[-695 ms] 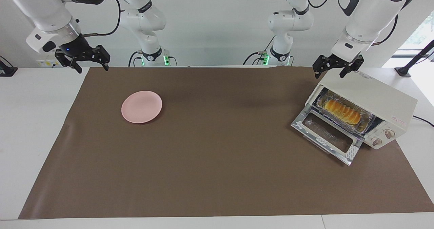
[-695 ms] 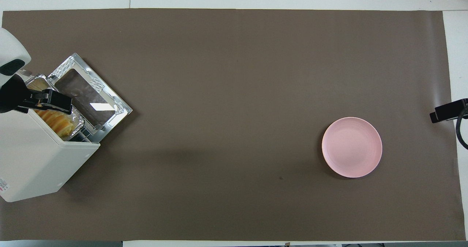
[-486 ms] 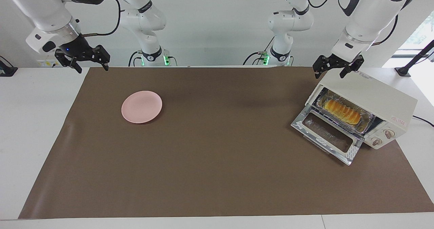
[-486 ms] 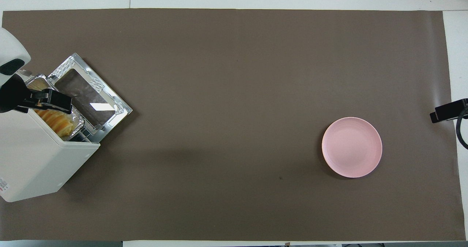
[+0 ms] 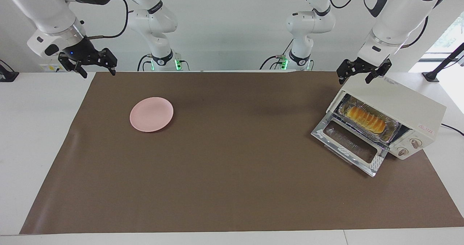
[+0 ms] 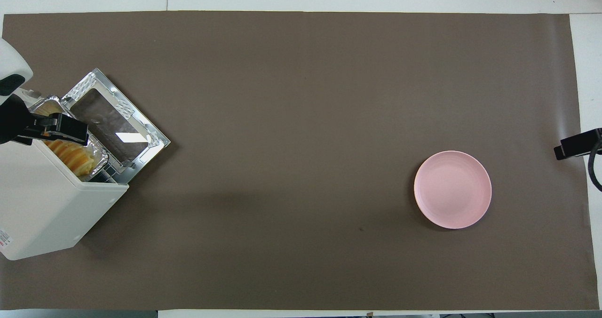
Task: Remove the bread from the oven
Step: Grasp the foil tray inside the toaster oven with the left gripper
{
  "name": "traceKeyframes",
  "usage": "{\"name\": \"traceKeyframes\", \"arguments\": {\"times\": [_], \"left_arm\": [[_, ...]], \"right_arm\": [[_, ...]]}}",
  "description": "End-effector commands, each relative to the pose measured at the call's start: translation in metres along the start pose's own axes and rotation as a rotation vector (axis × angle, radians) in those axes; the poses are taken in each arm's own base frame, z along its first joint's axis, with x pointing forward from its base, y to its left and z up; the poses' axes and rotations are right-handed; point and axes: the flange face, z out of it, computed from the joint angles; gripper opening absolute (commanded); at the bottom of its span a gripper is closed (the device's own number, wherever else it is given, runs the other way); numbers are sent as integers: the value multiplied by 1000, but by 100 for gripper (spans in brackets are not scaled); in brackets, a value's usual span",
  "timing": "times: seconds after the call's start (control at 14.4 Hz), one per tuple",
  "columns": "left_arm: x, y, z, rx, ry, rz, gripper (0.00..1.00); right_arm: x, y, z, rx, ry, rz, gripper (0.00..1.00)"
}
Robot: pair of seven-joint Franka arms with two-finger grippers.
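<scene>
The cream-white oven [image 5: 398, 103] stands at the left arm's end of the table, its glass door [image 5: 348, 143] folded down open. Inside it the golden ridged bread [image 5: 366, 117] lies in a crinkled foil tray [image 5: 392, 129]. From overhead the bread [image 6: 74, 153] peeks out past the oven [image 6: 47, 205] top. My left gripper [image 5: 354, 81] hangs open over the oven's top edge and holds nothing. My right gripper [image 5: 99, 74] waits open over the mat's edge at the right arm's end, also seen as a dark tip [image 6: 577, 143] from above.
A round pink plate [image 5: 151, 114] sits on the brown mat [image 5: 232, 187] toward the right arm's end of the table. The open door juts out onto the mat in front of the oven. Two knobs [image 5: 409, 147] show on the oven's front.
My left gripper has drifted slightly toward the left arm's end of the table over the oven. The right arm, bread and plate are unchanged.
</scene>
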Motion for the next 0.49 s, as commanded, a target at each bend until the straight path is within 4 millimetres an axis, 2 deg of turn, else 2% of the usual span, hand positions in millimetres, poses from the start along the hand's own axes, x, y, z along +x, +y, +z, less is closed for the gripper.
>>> {"name": "traceKeyframes", "arguments": {"times": [0.0, 0.21, 0.42], "left_arm": [[-6, 2, -8, -12, 30, -8, 100], [4, -4, -7, -24, 55, -116, 100], [39, -1, 14, -26, 24, -250, 100]], "right_arm": [[-1, -8, 0, -9, -19, -34, 100], [-2, -3, 0, -7, -19, -24, 100], [-2, -2, 1, -7, -20, -22, 100]]}}
